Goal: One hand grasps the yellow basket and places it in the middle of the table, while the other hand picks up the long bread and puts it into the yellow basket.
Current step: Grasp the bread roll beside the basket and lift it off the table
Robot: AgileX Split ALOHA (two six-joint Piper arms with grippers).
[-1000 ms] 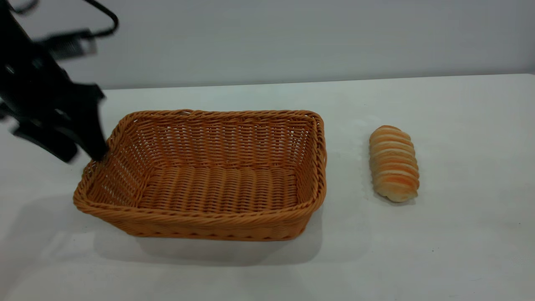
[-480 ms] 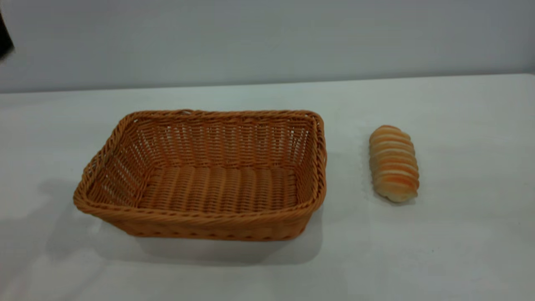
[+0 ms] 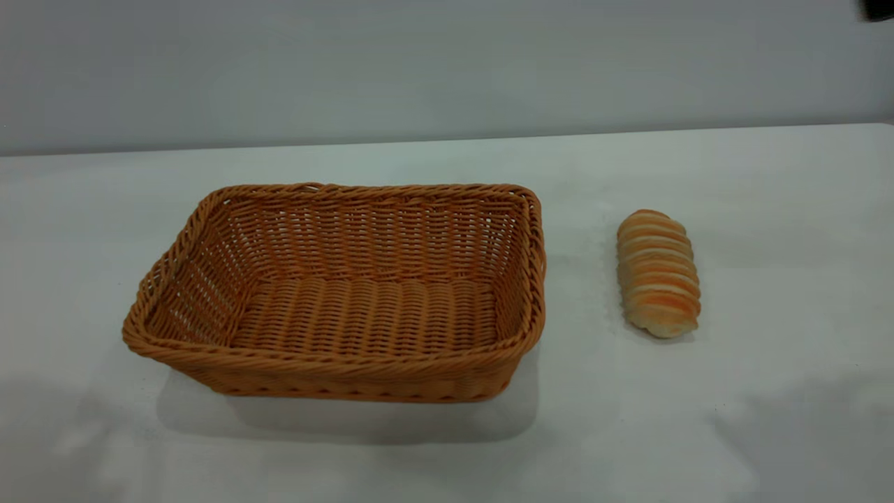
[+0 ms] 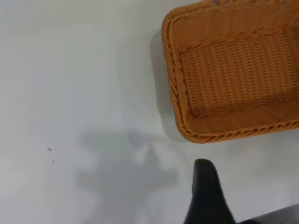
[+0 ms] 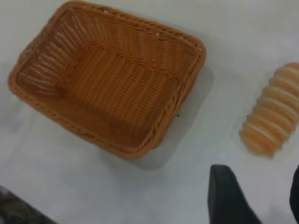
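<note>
Centre-left in the exterior frame, the yellow basket (image 3: 335,293) sits empty on the table (image 3: 768,419); the long bread (image 3: 658,274) lies apart at centre-right. My right gripper (image 5: 254,196) hovers above, fingers seemingly spread, holding nothing; my left gripper is open.

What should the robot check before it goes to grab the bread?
1. Basket upright with nothing inside: ok.
2. Bread lying free on the table, to the right of the basket and not touching it: ok.
3. Table between bread and basket bare: ok.
4. Right gripper jaws open, up above the table near the bread: ok.
5. Left gripper off the basket, beside its short end: ok.
6. Right gripper lined up over the bread: not ok, the bread is off to one side.
</note>
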